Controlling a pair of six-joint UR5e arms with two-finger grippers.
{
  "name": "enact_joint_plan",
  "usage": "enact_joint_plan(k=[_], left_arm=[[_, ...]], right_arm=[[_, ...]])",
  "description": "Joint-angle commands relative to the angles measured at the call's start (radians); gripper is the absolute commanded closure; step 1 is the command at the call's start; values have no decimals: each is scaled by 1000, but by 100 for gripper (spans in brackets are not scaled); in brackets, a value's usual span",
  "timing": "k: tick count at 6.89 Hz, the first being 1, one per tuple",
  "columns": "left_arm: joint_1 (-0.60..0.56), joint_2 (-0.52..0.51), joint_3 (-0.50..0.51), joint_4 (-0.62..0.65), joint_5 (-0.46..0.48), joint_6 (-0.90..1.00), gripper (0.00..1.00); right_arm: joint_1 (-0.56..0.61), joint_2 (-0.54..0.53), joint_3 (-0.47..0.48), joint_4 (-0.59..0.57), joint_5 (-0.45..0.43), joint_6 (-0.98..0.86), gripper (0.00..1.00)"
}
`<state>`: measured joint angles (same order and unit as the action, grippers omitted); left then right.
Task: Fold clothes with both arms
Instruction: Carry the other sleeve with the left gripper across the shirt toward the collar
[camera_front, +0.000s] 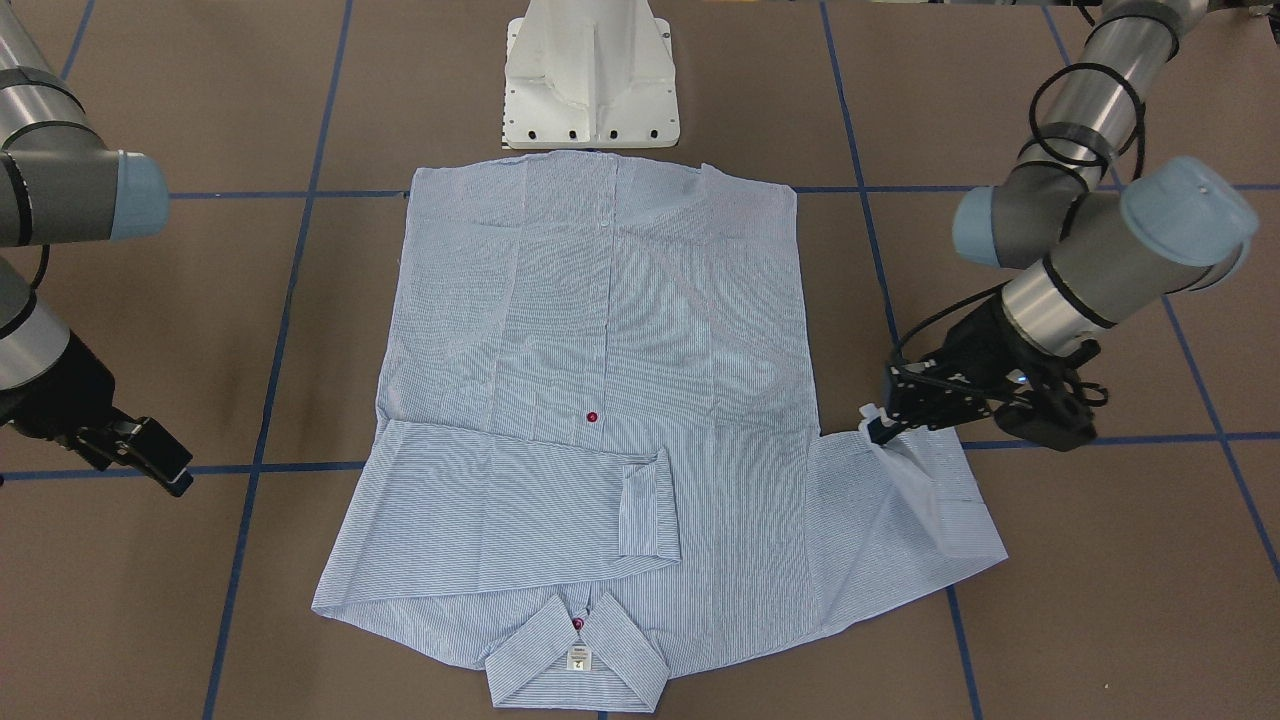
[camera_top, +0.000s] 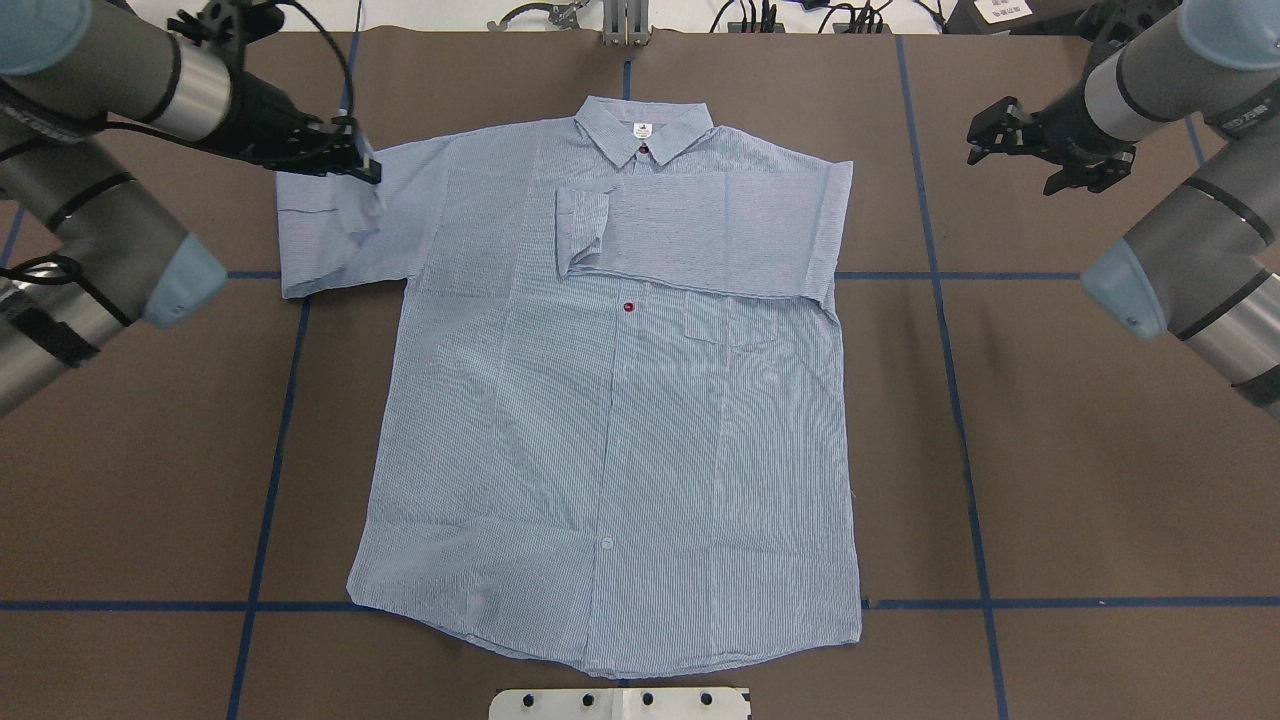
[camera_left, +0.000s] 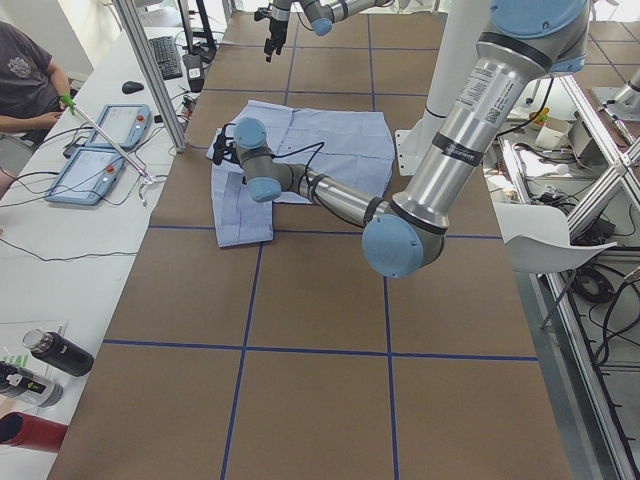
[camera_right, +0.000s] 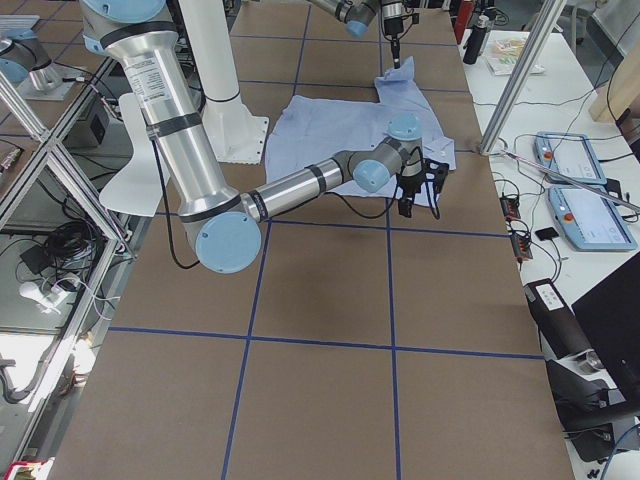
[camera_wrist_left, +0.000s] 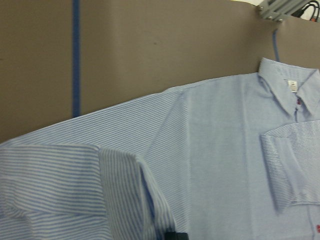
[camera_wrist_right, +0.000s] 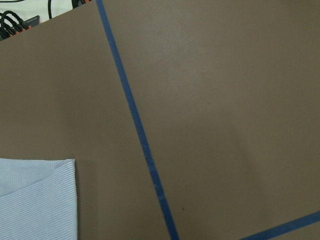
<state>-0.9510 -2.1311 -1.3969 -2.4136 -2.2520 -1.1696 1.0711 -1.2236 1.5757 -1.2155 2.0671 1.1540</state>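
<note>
Front view shows the left gripper (camera_front: 878, 428) clamped on the shirt (camera_front: 600, 330) sleeve (camera_front: 925, 495), while the overhead view shows the right gripper (camera_top: 1000, 145) spread apart above the table (camera_top: 1080, 450).

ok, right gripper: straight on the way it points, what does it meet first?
Most likely bare table, not cloth: the right gripper tilts down beside the shirt, whose edge only shows in a corner of its wrist view. Depth is unclear.
</note>
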Motion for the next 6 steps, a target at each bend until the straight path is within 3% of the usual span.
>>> enact_joint_plan(k=[1, 3, 6], left_arm=[[160, -210, 30, 104, 162, -148, 100], [236, -408, 178, 106, 267, -254, 100], [313, -421, 177, 106, 362, -275, 100]], right_arm=[[68, -77, -2, 1, 16, -147, 0], [116, -117, -5, 1, 34, -246, 0], [118, -116, -9, 1, 33, -247, 0]])
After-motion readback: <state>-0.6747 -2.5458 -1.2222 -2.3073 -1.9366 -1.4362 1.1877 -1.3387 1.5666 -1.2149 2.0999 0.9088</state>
